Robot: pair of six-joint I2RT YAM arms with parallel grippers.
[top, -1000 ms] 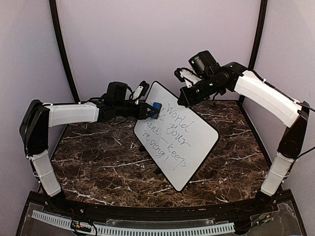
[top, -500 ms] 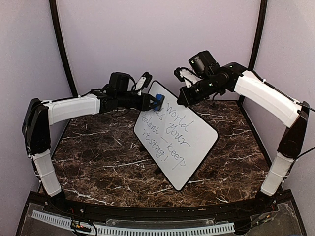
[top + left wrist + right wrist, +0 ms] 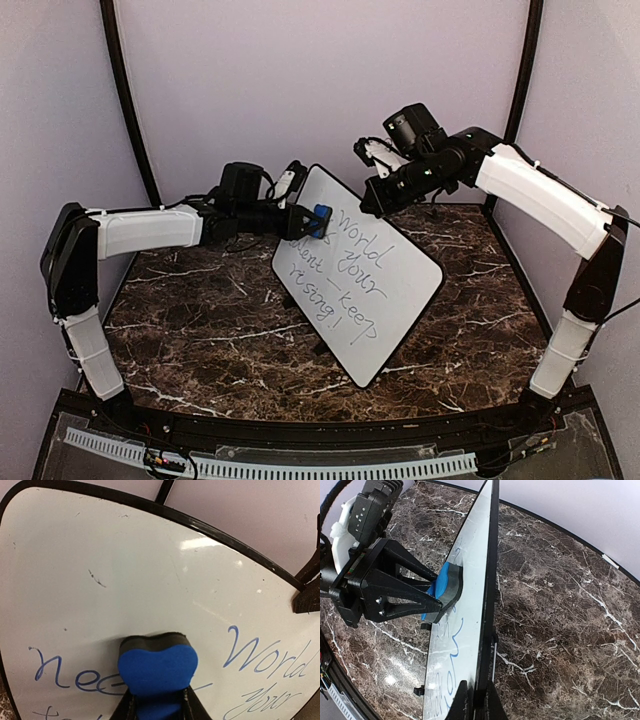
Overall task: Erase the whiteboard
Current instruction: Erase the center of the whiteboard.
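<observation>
The whiteboard (image 3: 402, 298) looks stiff, light and slick, and it stands tilted on the table (image 3: 200, 330) with our right gripper (image 3: 476, 700) pinching its top rim. Our left gripper (image 3: 157, 707) is clamped on the eraser (image 3: 157, 667), pressed against its upper face.

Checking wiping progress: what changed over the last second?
The left jaws carried the blue eraser up toward the top corner of the whiteboard, then back down to about where it started. The right jaws stayed clamped on the board's upper edge; board and writing look unchanged.
</observation>
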